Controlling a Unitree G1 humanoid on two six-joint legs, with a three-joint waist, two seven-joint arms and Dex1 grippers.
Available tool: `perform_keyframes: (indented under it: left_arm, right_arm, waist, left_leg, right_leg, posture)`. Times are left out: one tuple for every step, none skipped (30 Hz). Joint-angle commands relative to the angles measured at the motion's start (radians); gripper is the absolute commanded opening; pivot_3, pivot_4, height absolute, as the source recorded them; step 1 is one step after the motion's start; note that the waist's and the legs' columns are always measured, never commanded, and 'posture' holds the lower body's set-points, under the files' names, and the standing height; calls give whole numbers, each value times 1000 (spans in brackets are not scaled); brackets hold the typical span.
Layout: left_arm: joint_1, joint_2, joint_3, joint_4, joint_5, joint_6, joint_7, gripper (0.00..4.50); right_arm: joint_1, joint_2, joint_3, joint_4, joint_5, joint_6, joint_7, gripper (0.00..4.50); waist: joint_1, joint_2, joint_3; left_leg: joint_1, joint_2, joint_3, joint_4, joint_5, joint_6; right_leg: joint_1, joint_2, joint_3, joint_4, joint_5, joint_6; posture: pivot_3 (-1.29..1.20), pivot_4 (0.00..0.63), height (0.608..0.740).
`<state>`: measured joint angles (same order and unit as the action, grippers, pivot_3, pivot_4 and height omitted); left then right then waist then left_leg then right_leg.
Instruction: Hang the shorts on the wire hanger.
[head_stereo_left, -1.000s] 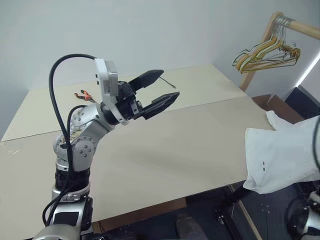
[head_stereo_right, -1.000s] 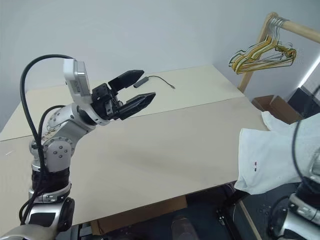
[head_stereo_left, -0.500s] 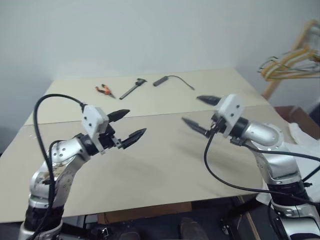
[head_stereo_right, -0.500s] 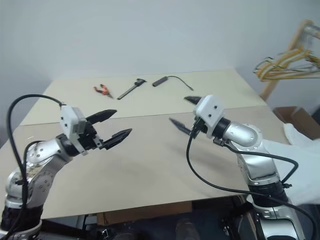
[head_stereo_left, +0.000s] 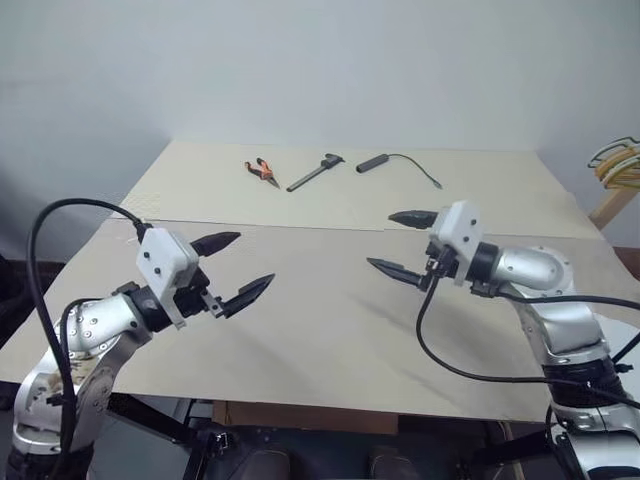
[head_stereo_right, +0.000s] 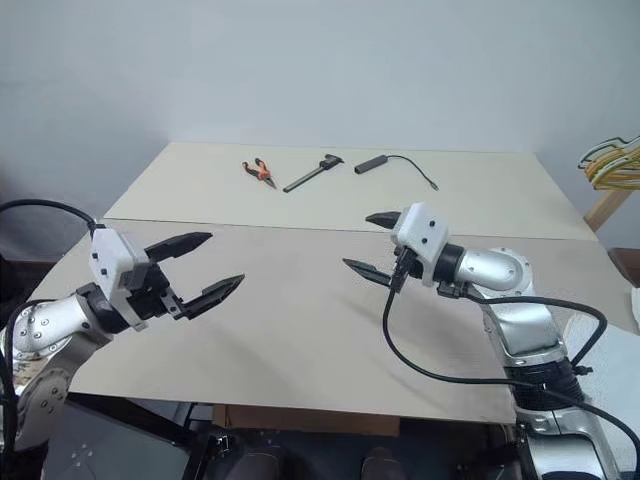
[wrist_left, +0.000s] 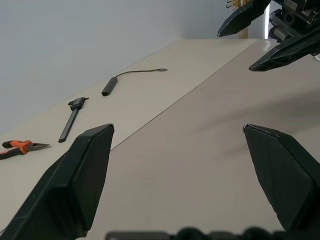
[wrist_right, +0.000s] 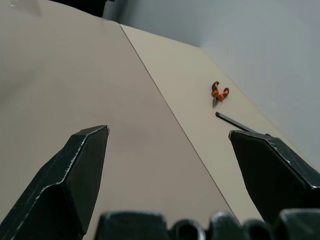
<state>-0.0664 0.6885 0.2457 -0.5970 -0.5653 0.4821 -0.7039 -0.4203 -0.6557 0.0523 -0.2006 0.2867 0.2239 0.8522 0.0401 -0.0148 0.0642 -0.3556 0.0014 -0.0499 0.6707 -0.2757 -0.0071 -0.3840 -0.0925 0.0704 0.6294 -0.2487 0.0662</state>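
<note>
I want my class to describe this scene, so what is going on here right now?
Nothing is being handled at this moment. The left gripper and the right gripper both hang open and empty above the beige table, pointing toward each other. At the far end of the table lie orange-handled pliers, a dark tool and a black cable. A bunch of coloured hangers shows at the right edge.

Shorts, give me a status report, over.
Left end effector open, empty, over the table. Right end effector open, empty, facing it. White cloth, likely the shorts, off the table's right edge. Pliers and cable far side, clear of both.
</note>
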Motion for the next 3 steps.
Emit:
perform_keyframes:
  left_arm:
    - [-31,10,-5,-2,-7,-10,-9,4500]
    - [-36,8,-9,0,-5,-10,-8,4500]
    - [-41,6,-15,4,-3,-15,-13,4500]
  right_arm:
    - [13,-10,-39,-62,-2,-8,-16,4476]
    - [17,-11,-41,-66,-2,-7,-18,4476]
    - [22,-10,-43,-70,-4,-6,-23,4476]
  waist:
    - [0,0,0]
    - [-1,0,0]
    - [-1,0,0]
  left_leg:
    - [0,0,0,0,0,0]
    - [0,0,0,0,0,0]
    - [0,0,0,0,0,0]
  right_leg:
    - [0,0,0,0,0,0]
    - [0,0,0,0,0,0]
    - [0,0,0,0,0,0]
  posture:
    - [104,22,740]
    - [104,22,740]
    - [98,18,740]
